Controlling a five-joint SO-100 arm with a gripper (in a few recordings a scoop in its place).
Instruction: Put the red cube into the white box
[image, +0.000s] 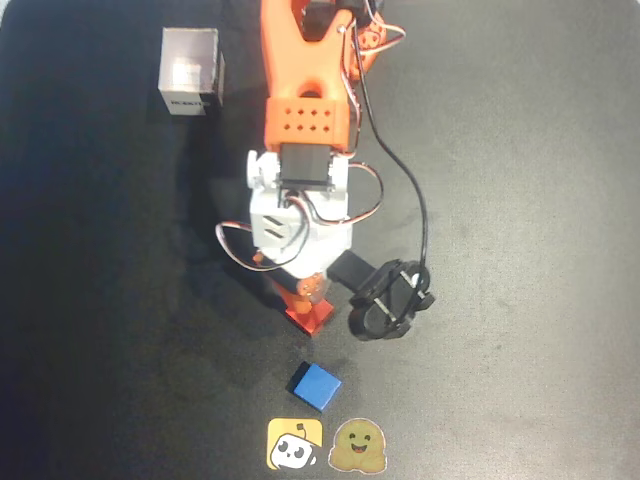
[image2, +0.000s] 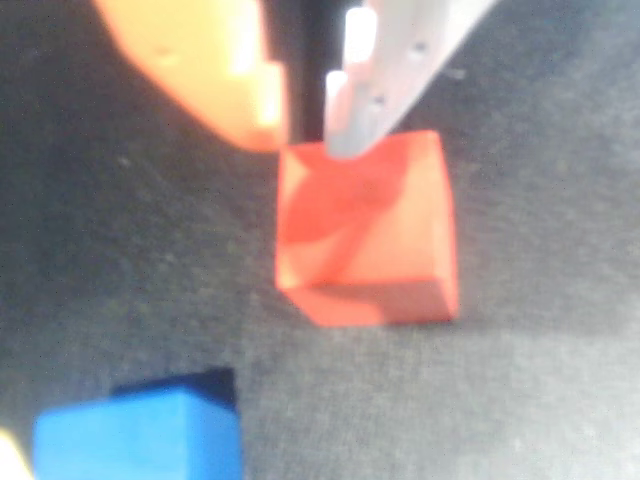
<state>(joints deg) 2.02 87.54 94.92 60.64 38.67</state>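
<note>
In the overhead view the gripper points down over the red cube, which lies mid-desk toward the bottom edge; the box stands near the top left corner, well apart. A blue cube lies just below the red one. In the wrist view the orange and grey fingers sit at the cube's top edge; whether they grip it, I cannot tell.

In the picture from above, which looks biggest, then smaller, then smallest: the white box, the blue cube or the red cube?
1. white box
2. blue cube
3. red cube, but the claw hides part of it, so it may really match the blue one.
</note>
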